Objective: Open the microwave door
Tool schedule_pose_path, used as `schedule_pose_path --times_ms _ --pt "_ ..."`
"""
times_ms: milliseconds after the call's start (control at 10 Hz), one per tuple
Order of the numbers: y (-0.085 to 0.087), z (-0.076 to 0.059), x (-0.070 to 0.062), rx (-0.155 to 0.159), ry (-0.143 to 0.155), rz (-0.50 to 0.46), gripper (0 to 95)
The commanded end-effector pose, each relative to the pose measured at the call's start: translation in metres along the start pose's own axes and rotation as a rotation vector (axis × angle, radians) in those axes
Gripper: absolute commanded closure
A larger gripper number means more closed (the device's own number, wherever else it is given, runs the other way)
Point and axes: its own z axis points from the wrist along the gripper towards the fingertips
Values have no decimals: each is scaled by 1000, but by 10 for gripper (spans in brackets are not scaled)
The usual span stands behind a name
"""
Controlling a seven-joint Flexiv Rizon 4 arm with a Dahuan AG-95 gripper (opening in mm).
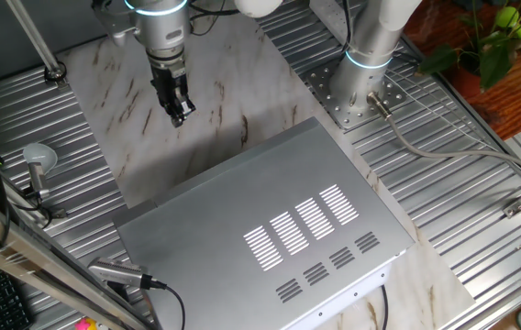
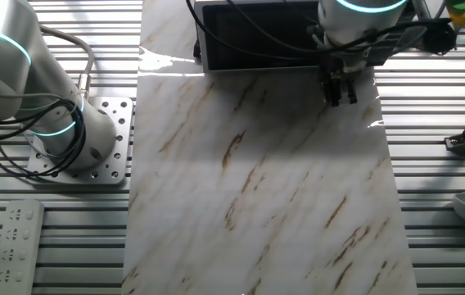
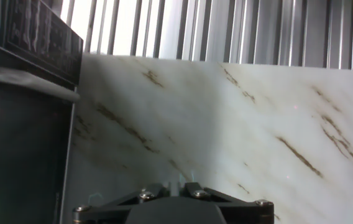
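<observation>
The microwave (image 1: 270, 220) is a large silver-grey box with vent slots on top, seen from behind in one fixed view. Its door (image 2: 257, 37) shows in the other fixed view as a dark front face at the top edge, and it looks closed. In the hand view the dark front (image 3: 21, 143) fills the left side. My gripper (image 1: 180, 115) hangs above the marble board, just in front of the microwave's front face and apart from it. It also shows in the other fixed view (image 2: 340, 94). Its fingers (image 3: 192, 186) sit close together and hold nothing.
The marble board (image 2: 265, 188) lies under the microwave and the gripper. The arm's base (image 1: 361, 87) is bolted beside it. A ladle (image 1: 36, 160) and cables lie on the ribbed metal table. A power strip (image 2: 15, 246) lies near the base.
</observation>
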Motion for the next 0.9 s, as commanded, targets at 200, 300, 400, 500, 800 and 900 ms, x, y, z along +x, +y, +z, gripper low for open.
schedule_pose_path --times_ms 200,300,400,500,800,900 --pt "0 -1 -5 -6 -27 -4 760" --pt "0 0 -7 -7 -30 -3 760" --pt "0 0 -9 -8 -31 -5 760" --pt "0 1 -11 -14 -36 -6 760" --pt "-2 6 -18 -22 -49 -14 760" --pt "-3 8 -20 -25 -53 -15 760"
